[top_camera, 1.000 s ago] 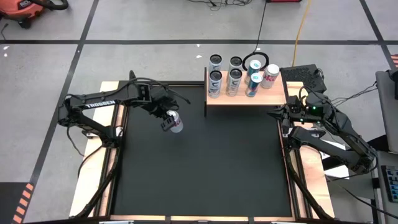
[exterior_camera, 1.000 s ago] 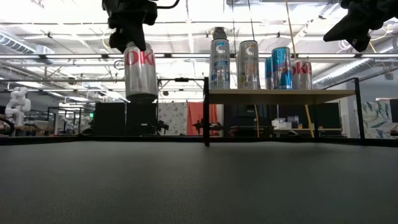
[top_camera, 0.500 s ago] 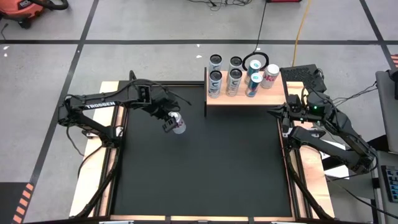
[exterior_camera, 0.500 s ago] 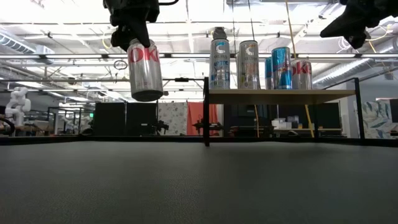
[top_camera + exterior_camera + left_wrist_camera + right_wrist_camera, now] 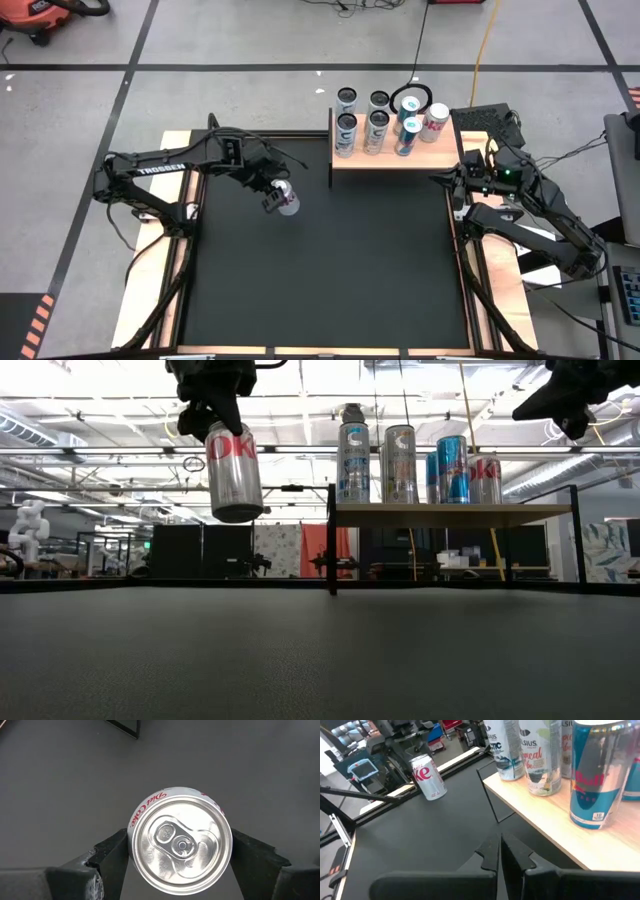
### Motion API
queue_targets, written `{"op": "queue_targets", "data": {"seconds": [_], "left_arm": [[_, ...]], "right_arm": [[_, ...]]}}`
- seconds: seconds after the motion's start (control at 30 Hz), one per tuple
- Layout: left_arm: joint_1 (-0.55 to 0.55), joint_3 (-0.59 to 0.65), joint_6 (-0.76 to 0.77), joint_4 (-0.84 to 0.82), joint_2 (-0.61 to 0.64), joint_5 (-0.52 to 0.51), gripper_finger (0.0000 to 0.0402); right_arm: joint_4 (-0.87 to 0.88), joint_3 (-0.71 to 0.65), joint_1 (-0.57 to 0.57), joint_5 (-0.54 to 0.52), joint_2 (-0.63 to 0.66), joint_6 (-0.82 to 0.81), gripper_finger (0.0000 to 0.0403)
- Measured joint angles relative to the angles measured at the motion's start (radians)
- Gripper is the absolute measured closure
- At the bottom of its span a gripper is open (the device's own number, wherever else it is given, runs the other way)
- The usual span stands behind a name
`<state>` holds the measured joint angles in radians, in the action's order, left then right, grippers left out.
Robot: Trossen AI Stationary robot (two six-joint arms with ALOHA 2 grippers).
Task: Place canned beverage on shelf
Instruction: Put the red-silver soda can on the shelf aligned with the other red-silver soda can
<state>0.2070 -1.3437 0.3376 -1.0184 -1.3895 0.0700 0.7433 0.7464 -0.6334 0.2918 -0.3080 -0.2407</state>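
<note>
The Diet Coke can [image 5: 180,842] was bright, glossy aluminium with a smooth brushed lid. The shelf [image 5: 555,822] showed pale, matt wood with visible grain and a black metal edge. The mat [image 5: 330,270] looked dull black and finely textured.

Grey tiled floor [image 5: 250,40] with black tape lines [image 5: 300,67]; orange cable [image 5: 484,40]; ceiling strip lights [image 5: 300,378]

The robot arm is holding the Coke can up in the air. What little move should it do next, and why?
Probably carry it sideways toward the shelf. The left gripper grips the Diet Coke can by its top, clear of the black mat, with its base about level with the shelf's board. It hangs slightly tilted and left of the shelf, where other cans already stand. The right gripper waits by the shelf.
</note>
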Motion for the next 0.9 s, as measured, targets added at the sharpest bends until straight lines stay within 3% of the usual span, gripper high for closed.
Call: {"op": "queue_targets", "data": {"seconds": [0.43,0.9], "left_arm": [[0.0,0.0,0.051,0.0,0.0,-0.015,0.0118],[0.0,0.0,0.053,-0.001,0.0,-0.015,0.0111]], "right_arm": [[-0.018,0.0,0.0,0.002,0.0,0.047,0.0393],[-0.019,0.0,0.0,0.001,0.0,0.176,0.0224]]}}
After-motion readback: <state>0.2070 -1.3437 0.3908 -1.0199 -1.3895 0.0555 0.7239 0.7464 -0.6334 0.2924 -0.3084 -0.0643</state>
